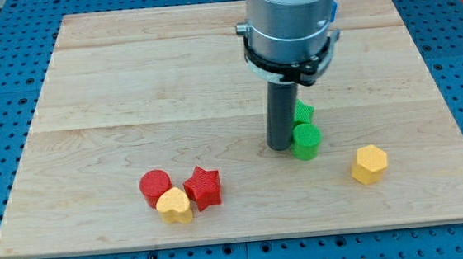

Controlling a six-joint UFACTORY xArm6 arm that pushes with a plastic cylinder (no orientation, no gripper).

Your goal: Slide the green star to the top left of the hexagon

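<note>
My tip (280, 147) touching, apparently, the green star (305, 140), left of yellow hexagon (370, 164).

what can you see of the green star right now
The green star is mostly hidden behind the rod; only a small ridged bright green part shows, plastic by its look, on the rod's right side. It lies flat on the wooden board, right of centre, directly above the round green block, seemingly touching it. My tip sits just to its lower left, beside the round block.
</note>
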